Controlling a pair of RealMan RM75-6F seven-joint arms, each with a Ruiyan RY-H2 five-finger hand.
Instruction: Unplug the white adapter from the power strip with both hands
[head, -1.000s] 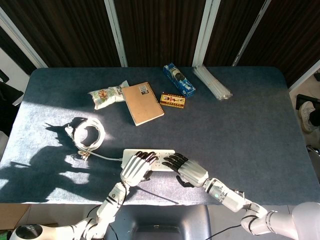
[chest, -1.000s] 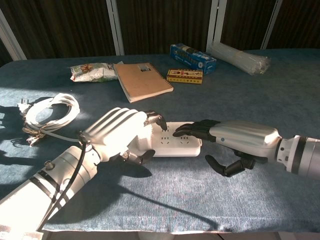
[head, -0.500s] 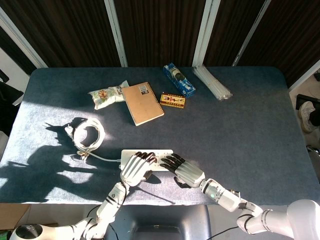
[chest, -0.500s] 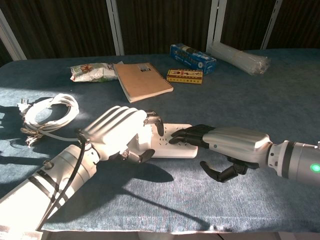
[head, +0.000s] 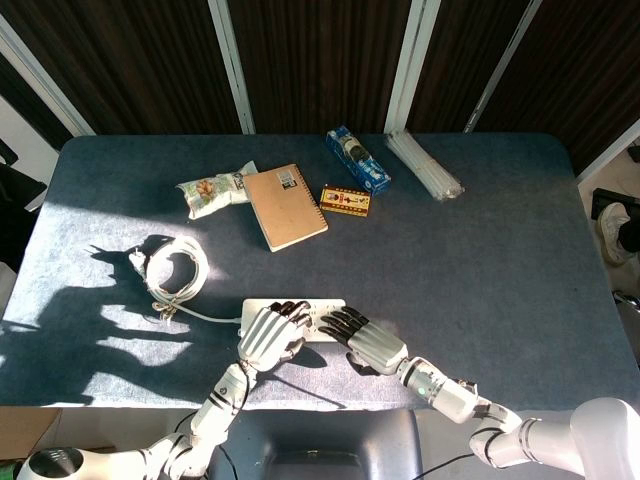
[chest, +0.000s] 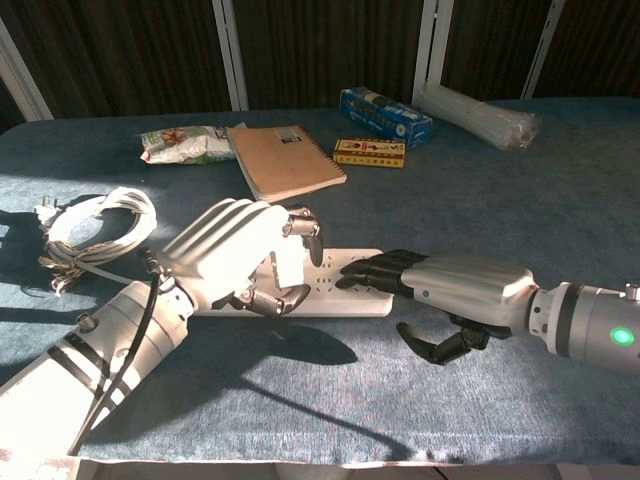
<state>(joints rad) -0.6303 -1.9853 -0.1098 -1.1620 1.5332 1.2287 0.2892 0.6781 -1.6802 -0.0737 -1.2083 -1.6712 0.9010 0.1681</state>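
Observation:
The white power strip (head: 322, 306) (chest: 335, 286) lies near the table's front edge, its cord running left to a coiled white cable (head: 176, 266) (chest: 95, 228). My left hand (head: 268, 337) (chest: 232, 254) is curled over the strip's left end and grips the white adapter (chest: 289, 267) between fingers and thumb. The head view hides the adapter under that hand. My right hand (head: 368, 341) (chest: 452, 291) lies flat, its dark fingertips (chest: 360, 271) pressing on the strip's right half, thumb hanging off the near side.
A brown notebook (head: 286, 206), a snack bag (head: 212, 190), a small yellow box (head: 345, 200), a blue box (head: 357, 160) and a pack of clear tubes (head: 425, 165) lie at the back. The front table edge runs just below both hands.
My left hand has curled tighter around the adapter. My right hand has moved down onto the strip, and the strip has shifted slightly left.

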